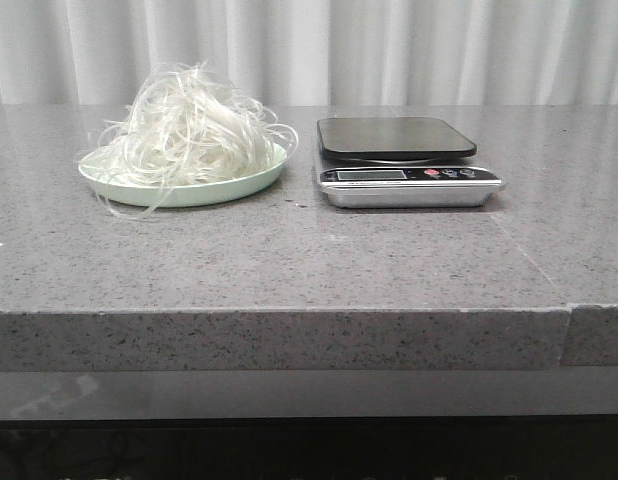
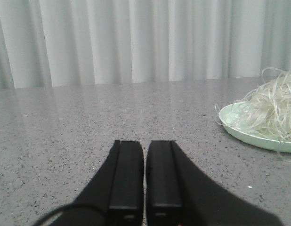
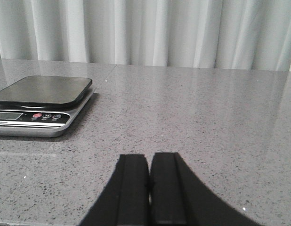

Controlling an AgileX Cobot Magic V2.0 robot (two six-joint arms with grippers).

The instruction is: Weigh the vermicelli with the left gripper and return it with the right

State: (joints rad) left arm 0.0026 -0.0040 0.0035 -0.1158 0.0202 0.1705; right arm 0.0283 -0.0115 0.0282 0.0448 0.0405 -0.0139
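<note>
**noodle_nerd:** Starting on the left: the left tool [image 2: 144, 174] is sitting low over the grey surface [image 1: 289, 260] with its two black pads pressed together, nothing between them. The vermicelli [image 1: 194, 125] is piling up on the pale green plate [image 1: 179, 190], off to the side of that tool and well apart from it. A few loose strands are hanging over the plate rim onto the surface.

**gripgeek:** So how's that stuff going to handle?

**noodle_nerd:** I'm guessing very light, springy and wiry, brittle if squeezed hard. Strands are probably tangling enough to lift as one clump, though I can't tell from here how tightly. I'd be opening wide and pinching deep into the thick middle of the heap, not the wispy edges, or it's shedding bits.

**gripgeek:** And further right?

**noodle_nerd:** The scale [image 1: 404, 165] is standing just beside the plate, its black platform bare. The right tool [image 3: 149, 188] is waiting beyond it, pads together too, holding nothing.
</note>
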